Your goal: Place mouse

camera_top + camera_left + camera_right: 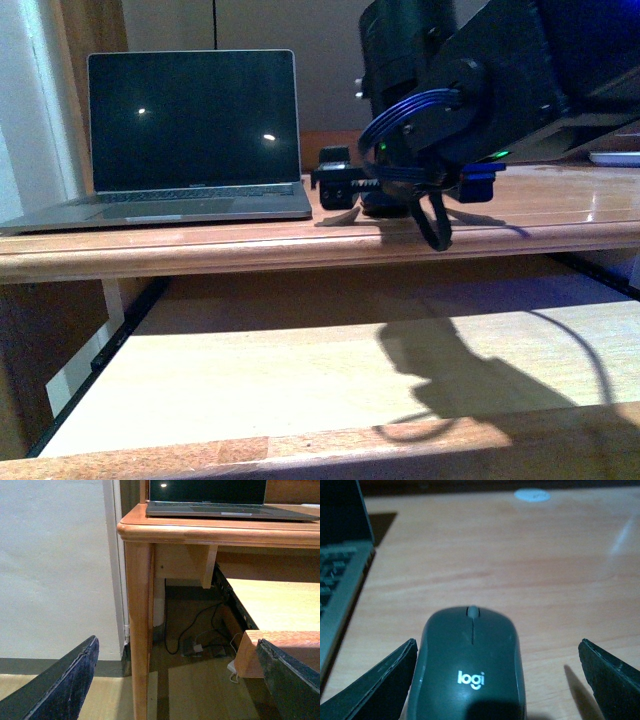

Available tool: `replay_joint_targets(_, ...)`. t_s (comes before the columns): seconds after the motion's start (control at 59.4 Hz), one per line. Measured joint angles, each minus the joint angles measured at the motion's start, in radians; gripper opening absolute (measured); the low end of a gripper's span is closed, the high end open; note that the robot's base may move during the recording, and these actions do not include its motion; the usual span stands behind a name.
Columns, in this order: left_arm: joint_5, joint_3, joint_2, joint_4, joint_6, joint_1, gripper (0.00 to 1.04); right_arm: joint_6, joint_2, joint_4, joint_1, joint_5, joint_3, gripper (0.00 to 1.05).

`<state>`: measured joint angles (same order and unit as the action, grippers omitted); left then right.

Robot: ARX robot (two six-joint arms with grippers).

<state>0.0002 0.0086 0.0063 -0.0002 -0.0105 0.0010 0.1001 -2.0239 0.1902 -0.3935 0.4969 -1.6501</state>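
Between the wide-spread fingers (pixel 375 685) of the right gripper (pixel 497 642) lies the mouse (pixel 470 665), dark grey, with its scroll wheel pointing away from the wrist camera and a white "logi" mark on its back. One finger's tip sits just beside the mouse's flank, though I cannot tell whether they touch. The other finger stands well apart from it, so the jaws are parted and pinch nothing. The mouse rests flat on the wooden desk (pixel 520 570), near the laptop (pixel 340 575), whose keyboard corner shows at the edge of that view. Farther across the desk lies a small white round thing (pixel 532 495).

In the front view, the right arm (pixel 500 80) fills the upper right of the frame, reaching down to the desk top just right of centre. The mouse itself cannot be made out there among the dark parts. The open laptop, its screen dark, stands in the upper left of the frame. A pull-out shelf (pixel 250 370) spans the lower half.

The left gripper (pixel 177 641) hangs beside the desk's leg (pixel 137 630) with its fingers spread and nothing between them. Cables (pixel 195 635) lie on the floor beyond.
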Motion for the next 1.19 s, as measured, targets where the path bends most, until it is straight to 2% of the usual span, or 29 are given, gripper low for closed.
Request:
replay_joint_targets(0.084, 0.0, 0.0, 0.0, 0.0, 0.0, 0.0, 0.97, 0.044, 0.132, 0.084, 0.037, -0.084, 0.125, 0.97)
replay_joint_targets(0.219, 0.0, 0.0, 0.0, 0.0, 0.0, 0.0, 0.97, 0.071, 0.498, 0.205, 0.148, -0.332, 0.484, 0.97)
replay_joint_targets(0.387, 0.0, 0.0, 0.0, 0.0, 0.0, 0.0, 0.97, 0.056, 0.73, 0.275, 0.278, -0.56, 0.832, 0.97)
replay_joint_targets(0.538, 0.0, 0.0, 0.0, 0.0, 0.0, 0.0, 0.97, 0.0, 0.89, 0.289, 0.399, -0.769, 1.065, 0.97)
replay_joint_targets(0.589, 0.0, 0.0, 0.0, 0.0, 0.0, 0.0, 0.97, -0.023, 0.947, 0.279, 0.449, -0.87, 1.139, 0.97)
replay_joint_targets(0.791, 0.0, 0.0, 0.0, 0.0, 0.0, 0.0, 0.97, -0.175, 1.026, 0.248, 0.641, -1.153, 1.32, 0.97)
replay_joint_targets(0.858, 0.0, 0.0, 0.0, 0.0, 0.0, 0.0, 0.97, -0.238, 1.012, 0.238, 0.681, -1.191, 1.354, 0.97)
replay_joint_targets(0.959, 0.0, 0.0, 0.0, 0.0, 0.0, 0.0, 0.97, -0.311, 0.976, 0.254, 0.685, -1.189, 1.386, 0.97)
replay_joint_targets(1.094, 0.0, 0.0, 0.0, 0.0, 0.0, 0.0, 0.97, -0.336, 0.893, 0.357, 0.627, -1.104, 1.4, 0.97)
replay_joint_targets(1.195, 0.0, 0.0, 0.0, 0.0, 0.0, 0.0, 0.97, -0.317, 0.803, 0.467, 0.527, -0.977, 1.383, 0.97)
